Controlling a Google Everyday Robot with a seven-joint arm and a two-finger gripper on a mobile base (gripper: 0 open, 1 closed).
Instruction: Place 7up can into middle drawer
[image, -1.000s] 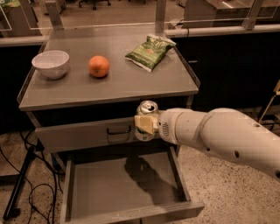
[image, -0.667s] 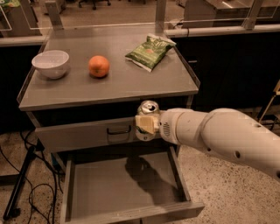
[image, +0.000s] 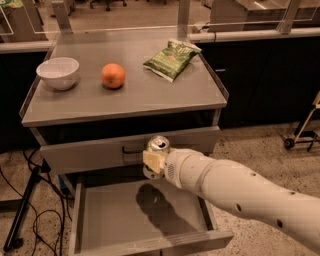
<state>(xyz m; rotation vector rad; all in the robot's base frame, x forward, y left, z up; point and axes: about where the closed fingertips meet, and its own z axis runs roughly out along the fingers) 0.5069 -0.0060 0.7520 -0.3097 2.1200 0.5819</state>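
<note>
Grey cabinet (image: 150, 97), middle drawer (image: 105, 215) pulled open.
Gripper (image: 154, 164) hangs above it, seemingly clamped around the 7up can (image: 158, 143).

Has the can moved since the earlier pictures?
Yes. The can, held in the pincer, has sunk lower against the closed drawer front, nearer the open drawer.
</note>
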